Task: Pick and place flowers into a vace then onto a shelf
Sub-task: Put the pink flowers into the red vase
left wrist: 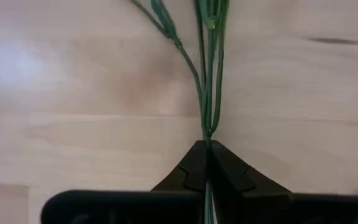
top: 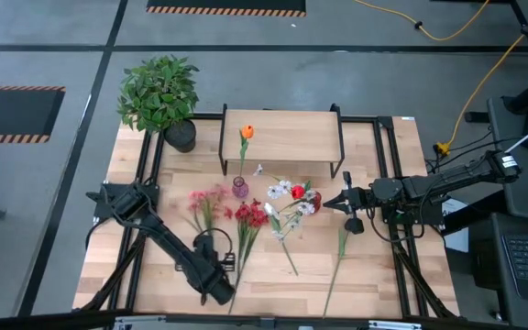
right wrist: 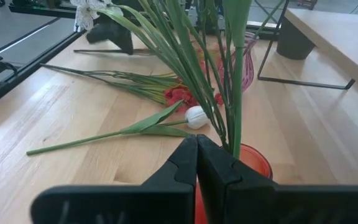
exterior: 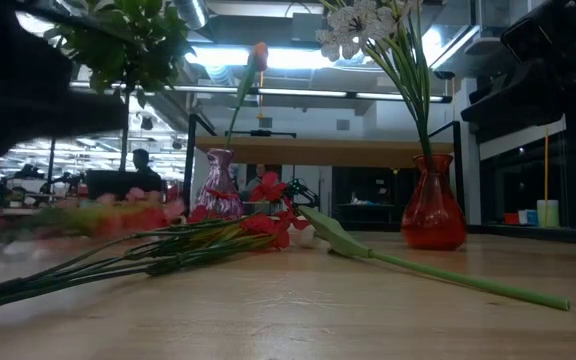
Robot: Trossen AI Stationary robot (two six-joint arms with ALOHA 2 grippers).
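The left claw is sitting low near the worktop's front edge, its fingers pinching the stem ends of the pink flowers lying flat at mid-worktop. The right claw, pressed together, is hovering at the red vase holding white flowers. One orange flower is standing in the purple vase just before the shelf at the back edge. No readable writing is showing anywhere.

shelf behind vases | flowers on table, before shelf
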